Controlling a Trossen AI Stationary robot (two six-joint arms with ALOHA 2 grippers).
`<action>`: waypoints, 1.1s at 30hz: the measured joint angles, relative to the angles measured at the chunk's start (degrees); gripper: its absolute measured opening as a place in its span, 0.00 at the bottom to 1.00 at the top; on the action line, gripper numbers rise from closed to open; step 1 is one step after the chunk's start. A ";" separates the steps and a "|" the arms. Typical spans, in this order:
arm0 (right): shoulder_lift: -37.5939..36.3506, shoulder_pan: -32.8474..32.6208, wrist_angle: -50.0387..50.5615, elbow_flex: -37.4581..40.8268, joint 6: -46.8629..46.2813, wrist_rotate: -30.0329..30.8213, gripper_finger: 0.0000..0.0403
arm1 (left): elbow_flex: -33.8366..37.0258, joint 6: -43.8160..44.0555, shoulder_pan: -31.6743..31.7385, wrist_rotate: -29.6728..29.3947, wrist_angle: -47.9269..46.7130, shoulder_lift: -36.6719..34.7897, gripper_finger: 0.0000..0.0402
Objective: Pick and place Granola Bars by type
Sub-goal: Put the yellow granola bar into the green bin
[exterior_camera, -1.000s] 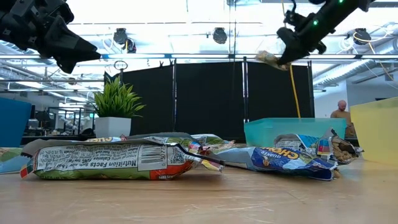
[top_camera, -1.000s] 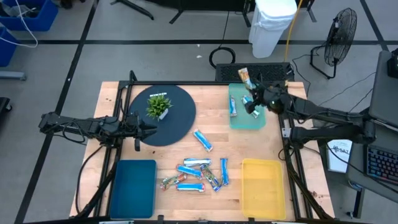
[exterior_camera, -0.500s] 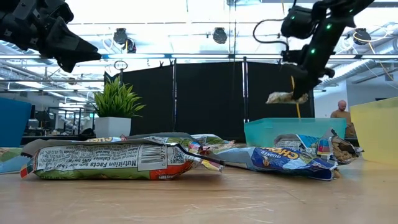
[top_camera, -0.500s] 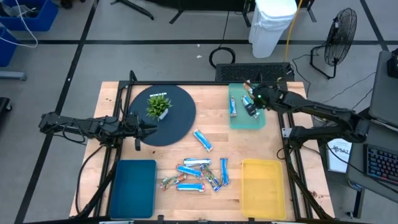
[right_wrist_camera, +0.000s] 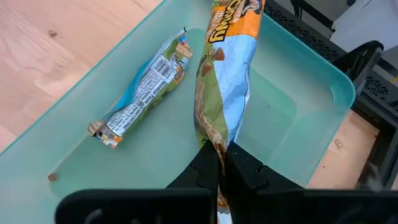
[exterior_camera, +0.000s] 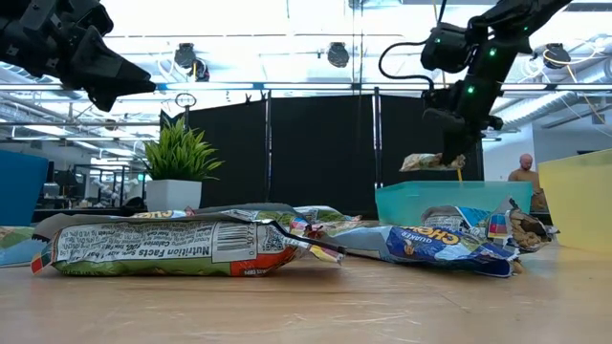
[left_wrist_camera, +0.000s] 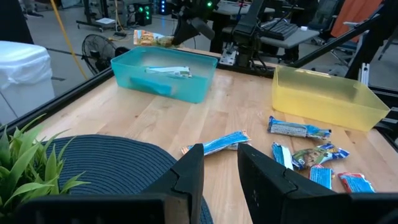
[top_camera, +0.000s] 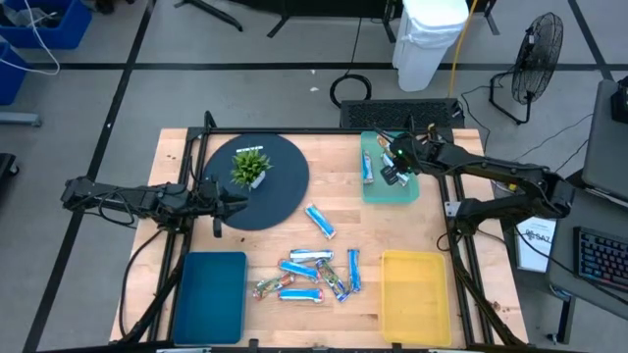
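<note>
My right gripper (top_camera: 394,165) hangs over the teal tray (top_camera: 407,194) at the table's far right, shut on a granola bar (right_wrist_camera: 225,68) with an orange, pale blue and brown wrapper. Another bar (right_wrist_camera: 142,89) lies flat on the tray's floor. Several blue-and-white bars (top_camera: 314,275) lie loose on the wood near the front, one more (top_camera: 319,221) at mid-table. My left gripper (left_wrist_camera: 217,167) waits open over the dark round mat (top_camera: 285,191), nothing between its fingers. My right gripper pinches the bar's near end (right_wrist_camera: 216,144) between its two fingers. The fingers slant down from the table's right side, and the bar sticks out sideways from them, nearly level. In the low view the bar (exterior_camera: 426,162) is clear of the tray, just above its rim.
A potted plant (top_camera: 250,167) stands on the mat. A dark blue tray (top_camera: 208,294) sits at the front left and a yellow tray (top_camera: 415,294) at the front right. Bare wood lies between the mat and the teal tray.
My right gripper has come down toward the teal tray and tipped its fingers further downward, staying shut. The bar has sunk with it from well above the tray's far edge to just over the rim.
</note>
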State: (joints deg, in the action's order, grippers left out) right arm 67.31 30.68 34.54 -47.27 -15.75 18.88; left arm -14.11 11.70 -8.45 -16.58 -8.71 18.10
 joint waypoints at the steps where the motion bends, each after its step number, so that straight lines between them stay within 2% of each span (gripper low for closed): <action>1: 0.00 0.00 -0.06 0.00 0.00 -0.60 0.01 | 0.00 0.00 0.00 0.00 0.00 -0.01 0.25; 7: 0.00 -0.02 -0.06 0.00 0.39 -4.21 0.02 | 0.00 0.00 0.00 0.02 -0.01 0.00 0.25; 31: 0.00 -0.02 -0.42 0.02 -0.04 -4.17 0.17 | 0.00 0.13 0.00 0.09 -0.02 0.01 0.25; 33: -0.02 -0.02 -2.30 0.02 1.00 -5.99 0.17 | 0.00 0.10 0.00 0.11 -0.02 0.01 0.25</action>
State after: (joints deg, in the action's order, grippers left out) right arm 67.29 30.65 32.24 -47.24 -14.75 12.90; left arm -14.11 11.81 -8.45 -16.47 -8.73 18.11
